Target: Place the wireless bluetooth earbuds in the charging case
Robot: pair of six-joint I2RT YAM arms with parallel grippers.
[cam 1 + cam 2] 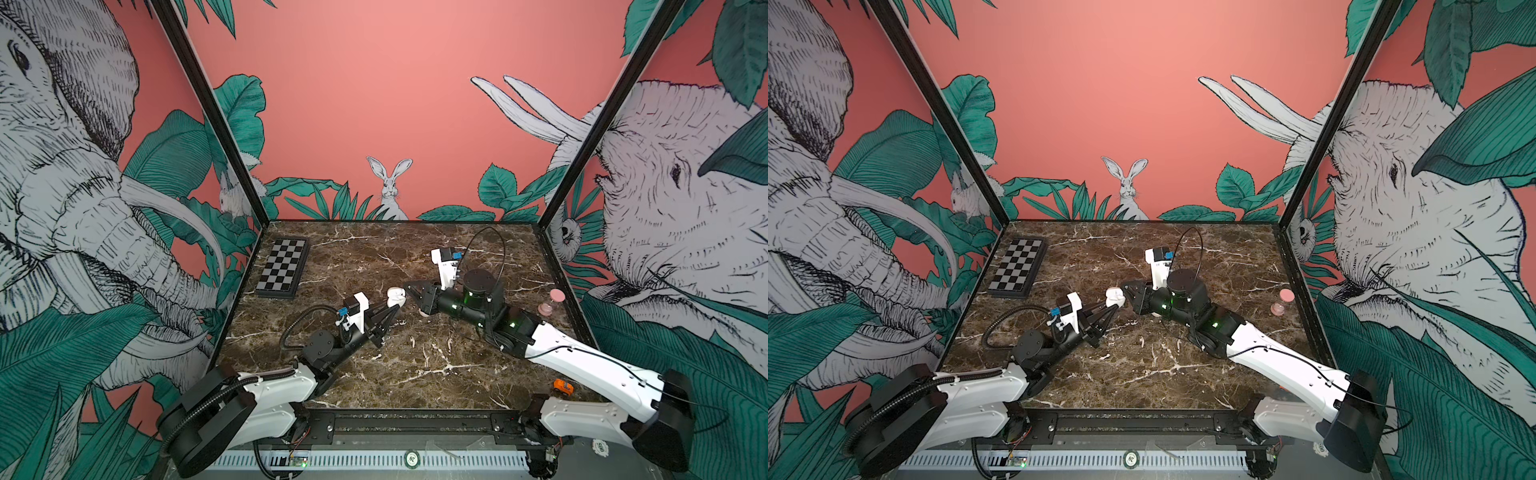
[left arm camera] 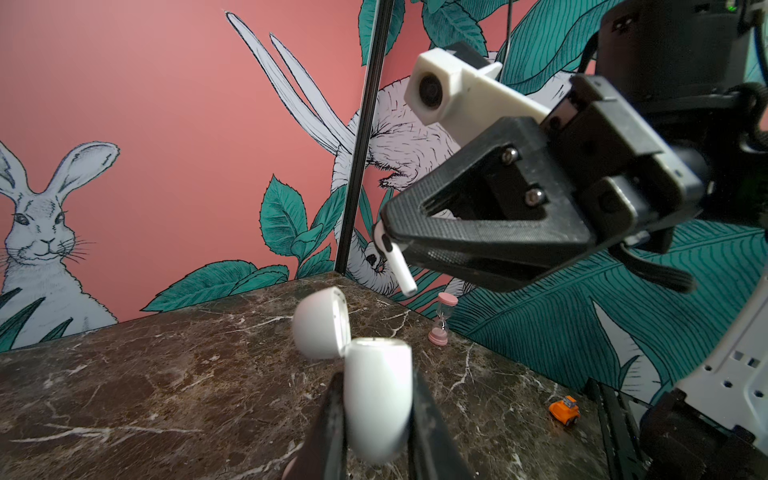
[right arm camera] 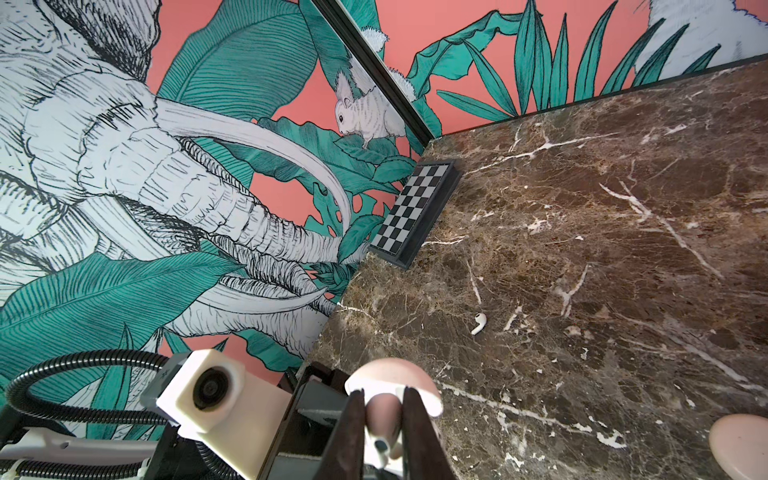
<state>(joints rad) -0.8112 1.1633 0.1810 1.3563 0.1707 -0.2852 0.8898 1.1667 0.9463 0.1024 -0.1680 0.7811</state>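
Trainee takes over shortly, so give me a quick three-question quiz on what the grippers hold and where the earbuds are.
1. True or false: the charging case in the left gripper has its lid shut.
2. The right gripper holds: A) nothing B) an earbud C) a pen?
3. Fill in: the second earbud lies on the marble ____.
Key: 1 false, the lid stands open; 2 B; 3 table.

You have soft, even light, with only faint shadows on the marble table (image 1: 415, 374). Both top views keep straight lines straight at the edges. The charging case (image 2: 376, 407) blurs up close, its rim glaring.
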